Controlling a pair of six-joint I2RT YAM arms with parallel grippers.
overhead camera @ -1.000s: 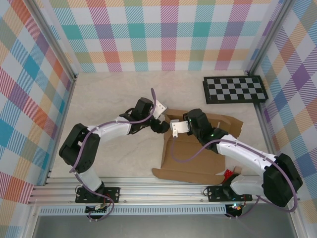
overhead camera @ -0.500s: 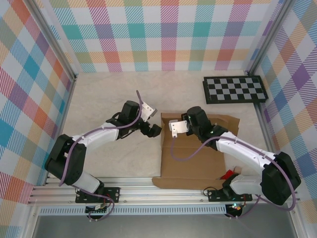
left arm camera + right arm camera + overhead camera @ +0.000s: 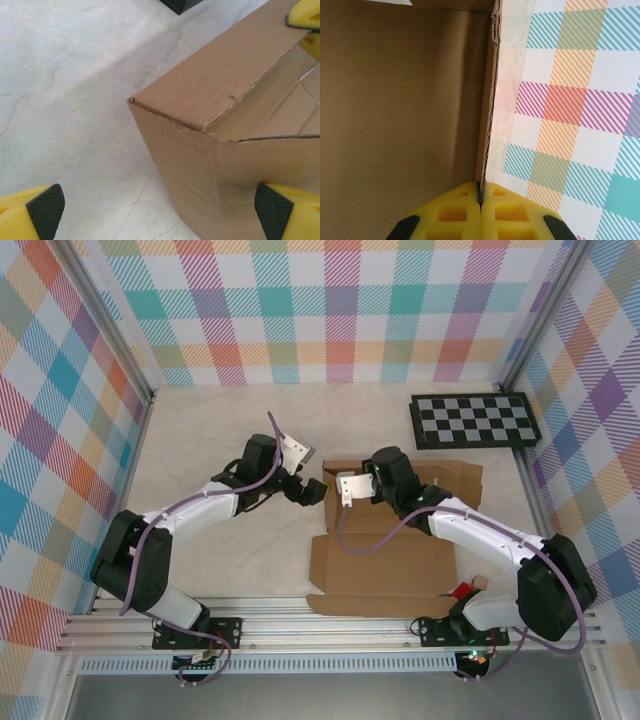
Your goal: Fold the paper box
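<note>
Paper box (image 3: 385, 560), partly erected, lies on the pale surface (image 3: 230, 430) with walls raised at its far left corner. The right gripper (image 3: 481, 192) holds the top edge of one such wall, its fingers pressed together and pinching the cardboard. The left gripper (image 3: 160, 212) sits just outside the same corner, fingers (image 3: 46, 210) spread wide and holding nothing. A checkerboard panel (image 3: 473, 420) lies beyond the box's far right corner.

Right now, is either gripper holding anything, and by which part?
The right gripper is shut on the paper box, pinching the thin edge of a raised wall. The left gripper is open at the box's corner, holding nothing.
</note>
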